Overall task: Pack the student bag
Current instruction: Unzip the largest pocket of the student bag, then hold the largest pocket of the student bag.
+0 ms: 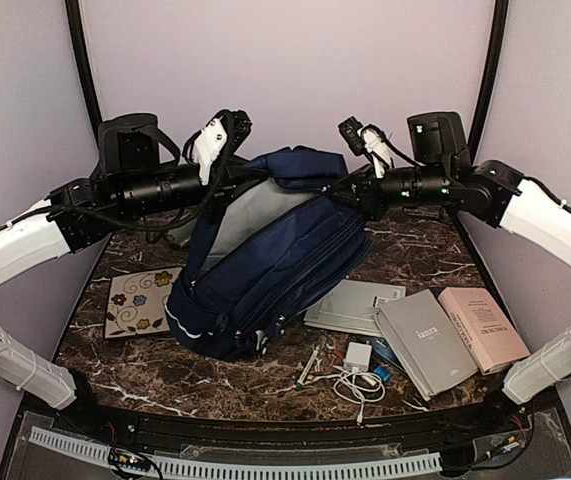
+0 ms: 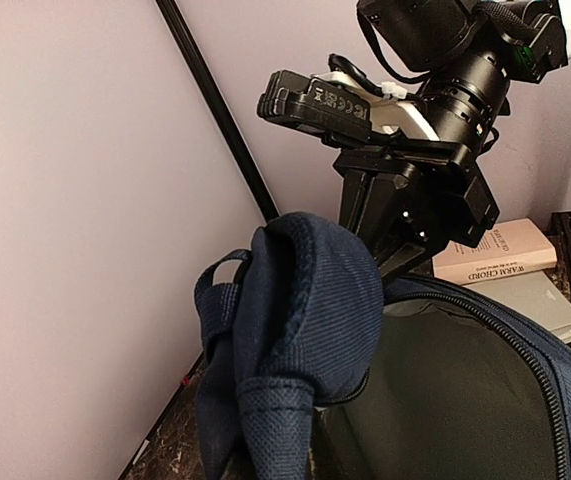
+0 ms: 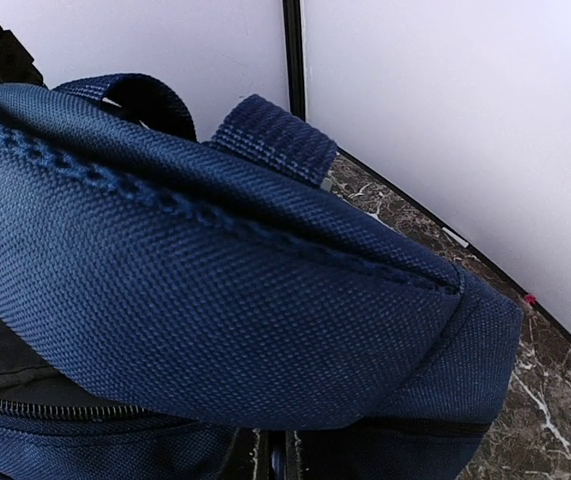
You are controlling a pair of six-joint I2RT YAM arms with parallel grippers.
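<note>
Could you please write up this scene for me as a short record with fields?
bag: student bag, navy, centre of the table, main compartment open, grey lining showing
right arm: right gripper shut on the bag's top rim
left arm: left gripper at the opposite rim, seemingly gripping; fingers hidden by fabric
left of bag: floral card, lying flat
right of bag: grey booklet, grey book, pink book
front of bag: white charger with cable, pens
packed: no item seen inside

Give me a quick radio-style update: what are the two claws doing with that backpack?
Right gripper shut on backpack rim. Left gripper at its top, grip hidden by fabric. Backpack open. Books, cables lie beside it, unpacked.
</note>
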